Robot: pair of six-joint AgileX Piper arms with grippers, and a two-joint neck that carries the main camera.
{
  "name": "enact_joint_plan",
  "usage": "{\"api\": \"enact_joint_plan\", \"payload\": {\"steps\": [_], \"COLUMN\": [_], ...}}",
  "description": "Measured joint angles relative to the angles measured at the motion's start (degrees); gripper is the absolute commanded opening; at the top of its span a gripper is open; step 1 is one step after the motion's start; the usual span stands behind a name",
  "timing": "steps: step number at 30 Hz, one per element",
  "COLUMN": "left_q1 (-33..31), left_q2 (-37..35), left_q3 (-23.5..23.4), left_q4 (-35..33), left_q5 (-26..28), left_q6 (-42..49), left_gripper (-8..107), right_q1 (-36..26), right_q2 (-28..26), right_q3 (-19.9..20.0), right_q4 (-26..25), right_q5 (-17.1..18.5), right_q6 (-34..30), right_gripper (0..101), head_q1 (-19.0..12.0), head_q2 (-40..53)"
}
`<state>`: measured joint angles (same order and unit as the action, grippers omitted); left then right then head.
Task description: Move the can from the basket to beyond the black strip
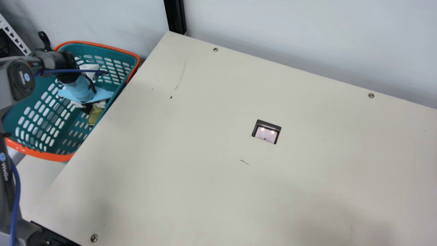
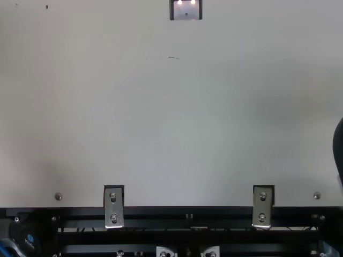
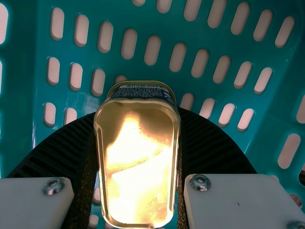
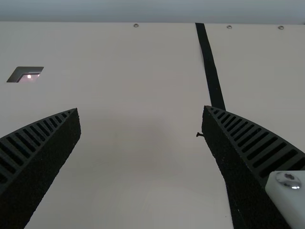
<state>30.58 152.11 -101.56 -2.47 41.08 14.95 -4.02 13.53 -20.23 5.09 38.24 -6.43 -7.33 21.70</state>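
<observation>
Main view: take first the cream desk (image 1: 239,191), a broad route for the carry. Beside its left edge, find the teal basket (image 1: 51,156), probably set there for a short lift across, though with slotted walls and an orange rim to clear before any sideways move. Note the left arm (image 1: 6,80) over that rim, with a blue cable (image 1: 14,205) best kept from snagging. Allow too for the black post (image 1: 175,17) at the desk's far corner.

In the right wrist view, trace the black strip (image 4: 209,67) across the desk, presumably to end up on its side away from the basket. Watch there for the right tool (image 4: 141,109), spread wide, and likely to crowd the landing spot.

In the left wrist view, see the left tool (image 3: 137,112) pinching the can (image 3: 137,162) inside the basket. Read the hold as across the narrow sides, broad golden face turned to the camera, likely for firm contact along both edges. Once out, better carried past the recessed panel (image 1: 267,132) than set down on it. Smallest, and hardly a hindrance: a screw (image 1: 371,95) near the desk's far edge.
</observation>
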Motion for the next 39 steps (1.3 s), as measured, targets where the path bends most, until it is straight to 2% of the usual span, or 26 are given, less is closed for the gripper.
{"api": "enact_joint_plan", "payload": {"steps": [6, 12, 22, 28, 39], "left_q1": [0.21, 0.55, 0.77, 0.65, -1.44], "left_q2": [-3.62, -10.5, -26.53, -37.45, -56.65], "left_q3": [2.46, 7.62, 18.84, 25.63, 33.85], "left_q4": [-1.65, -4.67, -12.94, -18.72, -24.71], "left_q5": [-2.53, -6.9, -13.8, -16.15, -18.5], "left_q6": [1.83, 5.73, 13.93, 19.03, 21.23], "left_gripper": [10, 10, 10, 10, 10], "right_q1": [0.0, 0.0, 0.0, 0.0, 0.0], "right_q2": [0.0, 0.0, 0.0, 0.0, 0.0], "right_q3": [0.0, 0.0, 0.0, 0.0, 0.0], "right_q4": [0.0, 0.0, 0.0, 0.0, 0.0], "right_q5": [0.0, 0.0, 0.0, 0.0, 0.0], "right_q6": [0.0, 0.0, 0.0, 0.0, 0.0], "right_gripper": [101, 101, 101, 101, 101], "head_q1": [-0.29, 0.0, -0.29, -0.29, -0.29], "head_q2": [0.0, 0.0, 0.0, 0.0, 0.0]}}
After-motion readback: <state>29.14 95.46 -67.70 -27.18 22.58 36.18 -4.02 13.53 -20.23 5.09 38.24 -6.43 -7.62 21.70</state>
